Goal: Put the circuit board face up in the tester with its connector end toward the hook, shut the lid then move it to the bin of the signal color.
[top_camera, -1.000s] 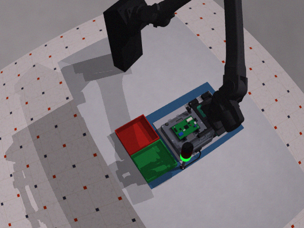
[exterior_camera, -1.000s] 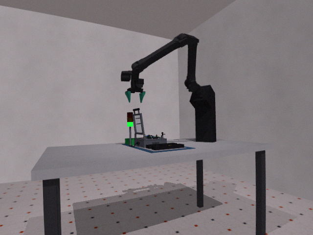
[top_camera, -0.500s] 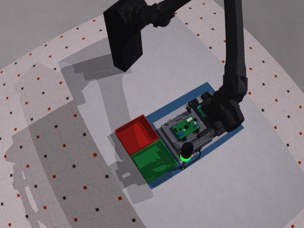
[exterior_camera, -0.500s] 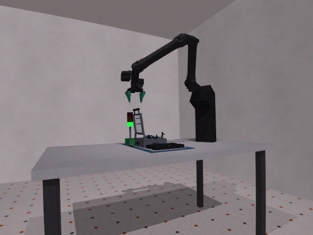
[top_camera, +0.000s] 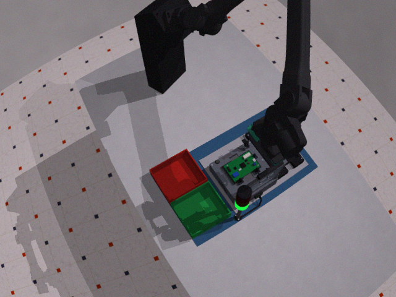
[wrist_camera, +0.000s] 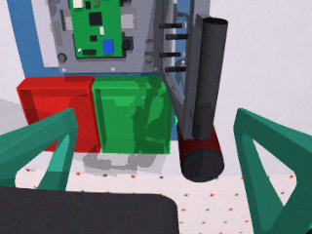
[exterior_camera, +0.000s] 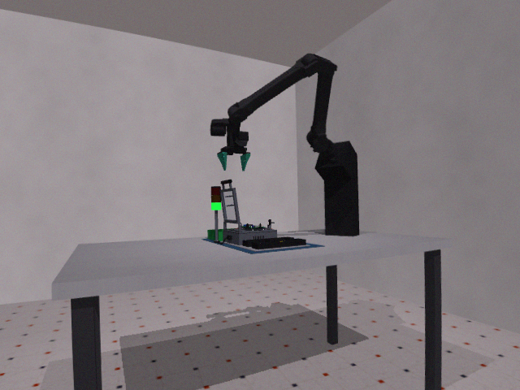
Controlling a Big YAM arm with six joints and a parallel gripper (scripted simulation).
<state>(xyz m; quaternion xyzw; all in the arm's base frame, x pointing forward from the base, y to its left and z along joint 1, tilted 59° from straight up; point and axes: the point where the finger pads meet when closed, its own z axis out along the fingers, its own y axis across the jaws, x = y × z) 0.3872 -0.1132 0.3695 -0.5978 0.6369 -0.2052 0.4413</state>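
Note:
The green circuit board [top_camera: 241,166] lies face up on the tester's plate, its white connector end toward the far side; it also shows in the wrist view [wrist_camera: 97,19]. The tester's lid [exterior_camera: 230,205] stands open, upright. The signal tower [top_camera: 242,198] beside the tester shows green [exterior_camera: 215,205]. The red bin [top_camera: 177,175] and the green bin [top_camera: 200,209] stand side by side next to the tester. My gripper [exterior_camera: 233,161] hangs high above the tester, open and empty; its green fingers frame the wrist view [wrist_camera: 156,156].
The black tray [exterior_camera: 275,242] lies on the blue mat [top_camera: 307,164] beside the tester. The arm's dark base [exterior_camera: 340,188] stands at the back of the table. The tower's post [wrist_camera: 202,85] rises close by the green bin.

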